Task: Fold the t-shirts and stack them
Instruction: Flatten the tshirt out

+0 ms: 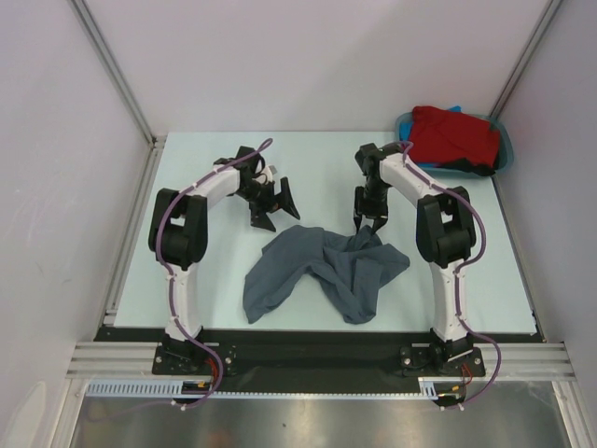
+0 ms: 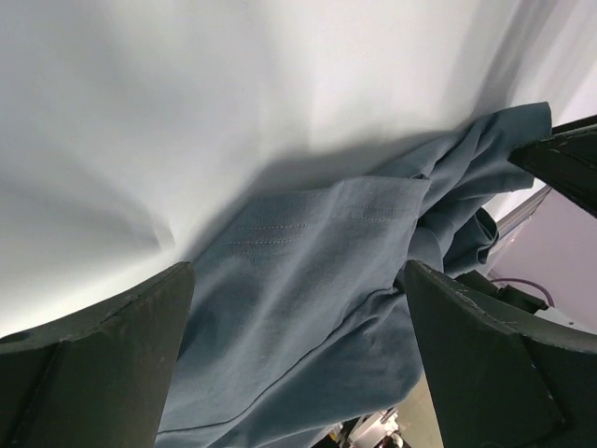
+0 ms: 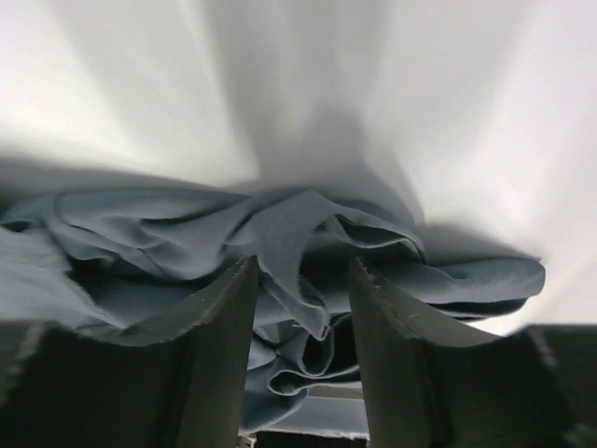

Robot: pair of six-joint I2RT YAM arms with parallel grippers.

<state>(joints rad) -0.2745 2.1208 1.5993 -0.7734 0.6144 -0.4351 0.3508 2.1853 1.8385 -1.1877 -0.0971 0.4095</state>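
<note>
Though crumpled grey t-shirt [image 1: 322, 271] was straddled by right gripper [image 1: 371, 225], pinch could not be confirmed; left gripper [image 1: 278, 211] was spread.

Grey t-shirt [image 1: 322, 271]: soft matt cloth, creased, with fine rows of stitching along a hem. A fold is bunched between the right tool's [image 1: 371, 224] fingers [image 3: 210, 355], which are dark, dull and faintly grainy. The left tool [image 1: 277, 207] has the same finish. The table [image 1: 215, 271] under both tools is pale, smooth and matt. Beyond the right tool, a red t-shirt [image 1: 455, 135] of matt cloth lies in a smooth teal plastic tub [image 1: 506, 149].
</note>
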